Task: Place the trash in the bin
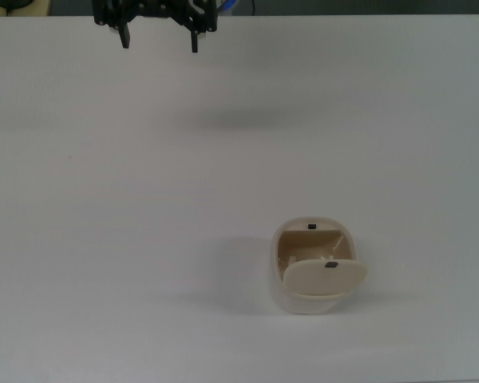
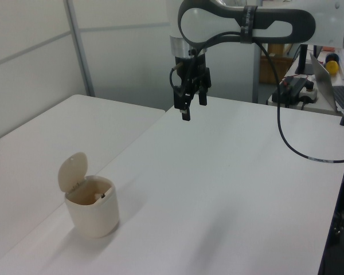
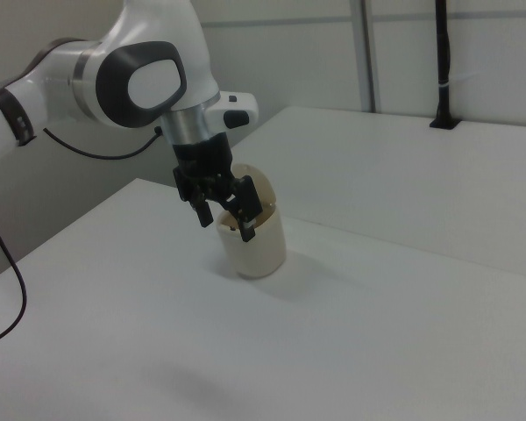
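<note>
1. At the top view's upper edge, the gripper (image 1: 159,38) hangs above the table (image 1: 104,199), fingers spread wide and empty.
2. The bin (image 1: 313,267) stands well apart, toward the top view's lower right, flap (image 1: 325,277) swung up.
3. Inside it, pale trash (image 2: 93,196) shows below the rim.

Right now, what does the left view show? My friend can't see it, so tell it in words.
A small cream bin stands on a white table with its flap lid tipped up. Far behind it, the robot arm's black pincer hangs open and empty, high above the table.
</note>
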Motion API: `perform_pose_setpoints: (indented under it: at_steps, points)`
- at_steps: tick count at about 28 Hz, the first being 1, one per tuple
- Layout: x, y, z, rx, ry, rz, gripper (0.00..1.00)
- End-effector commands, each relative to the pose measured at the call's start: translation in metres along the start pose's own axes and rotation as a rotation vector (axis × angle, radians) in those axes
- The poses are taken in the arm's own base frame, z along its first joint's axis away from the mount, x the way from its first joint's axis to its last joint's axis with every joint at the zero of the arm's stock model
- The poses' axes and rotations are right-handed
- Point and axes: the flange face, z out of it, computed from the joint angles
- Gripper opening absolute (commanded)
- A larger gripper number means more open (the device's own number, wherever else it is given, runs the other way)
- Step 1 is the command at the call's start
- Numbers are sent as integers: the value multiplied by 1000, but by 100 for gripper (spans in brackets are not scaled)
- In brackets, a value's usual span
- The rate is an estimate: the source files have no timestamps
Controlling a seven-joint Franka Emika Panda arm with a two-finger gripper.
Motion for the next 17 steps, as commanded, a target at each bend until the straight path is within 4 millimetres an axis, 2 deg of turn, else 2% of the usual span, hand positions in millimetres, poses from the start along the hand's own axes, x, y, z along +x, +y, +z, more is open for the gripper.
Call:
perform_pose_setpoints:
  at_steps: [1, 12, 17]
  points:
    - [-6, 9, -3, -9, -9, -3, 100]
    - [-7, 30, -3, -14, -11, 39, 100]
    - [-8, 31, -5, -14, -9, 43, 100]
